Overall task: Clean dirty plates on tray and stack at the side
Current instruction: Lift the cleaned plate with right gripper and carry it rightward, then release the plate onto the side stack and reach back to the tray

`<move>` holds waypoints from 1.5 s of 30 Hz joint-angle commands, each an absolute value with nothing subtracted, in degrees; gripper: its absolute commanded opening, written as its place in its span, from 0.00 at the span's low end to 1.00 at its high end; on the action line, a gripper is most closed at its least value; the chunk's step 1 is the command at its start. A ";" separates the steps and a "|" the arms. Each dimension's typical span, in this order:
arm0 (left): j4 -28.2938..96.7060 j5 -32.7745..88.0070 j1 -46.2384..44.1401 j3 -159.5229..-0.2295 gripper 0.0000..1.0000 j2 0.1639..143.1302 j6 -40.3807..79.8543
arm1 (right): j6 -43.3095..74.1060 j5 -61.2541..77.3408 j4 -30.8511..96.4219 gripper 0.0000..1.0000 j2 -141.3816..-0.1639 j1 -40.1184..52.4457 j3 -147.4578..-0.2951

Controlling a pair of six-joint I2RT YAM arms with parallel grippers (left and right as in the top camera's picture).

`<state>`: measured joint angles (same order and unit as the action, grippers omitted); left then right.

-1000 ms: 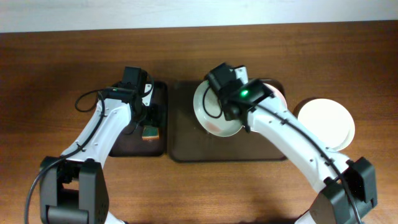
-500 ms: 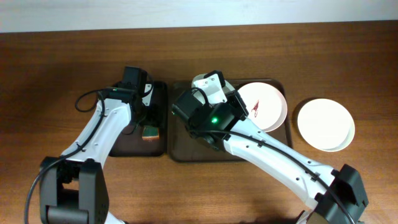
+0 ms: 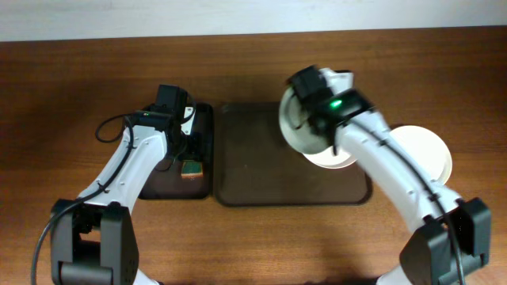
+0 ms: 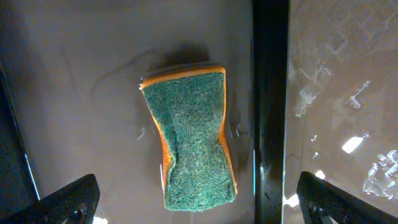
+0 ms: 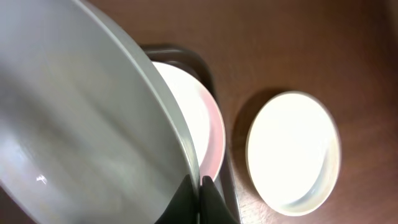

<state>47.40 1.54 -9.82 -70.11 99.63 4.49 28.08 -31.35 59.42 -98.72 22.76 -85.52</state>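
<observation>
My right gripper (image 5: pixel 200 194) is clenched on the rim of a round white shallow plate (image 5: pixel 74 112), lifted over the right end of the large dark brown rectangular tray (image 3: pixel 253 158). Second white plate (image 5: pixel 189 118) lies on that tray beneath it, third white plate (image 3: pixel 428 154) on the wooden table (image 3: pixel 79 79) just beside the tray. My left gripper (image 4: pixel 196 202) hangs wide open over a green-and-orange sponge (image 4: pixel 193 137).

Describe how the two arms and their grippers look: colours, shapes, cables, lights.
Both arms match: the left arm and right arm have rounded white links, black joints and black bases. A thin black cable loops out beside the left arm; a green light glows on the right arm's black wrist housing. The left gripper's fingers and the right gripper are black.
</observation>
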 commanded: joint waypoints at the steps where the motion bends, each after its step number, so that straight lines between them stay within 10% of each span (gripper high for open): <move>1: 47.46 2.35 -9.58 -70.96 0.99 98.35 4.47 | 29.43 -13.98 60.10 0.04 -97.67 10.63 -86.37; 19: 47.51 2.37 -9.58 -70.96 0.99 98.35 4.47 | 28.99 3.55 58.19 0.04 -97.86 -33.47 -73.87; 45: 48.23 2.35 -9.58 -70.96 0.99 98.35 4.47 | 20.14 17.56 54.85 0.17 -97.86 -33.39 -69.10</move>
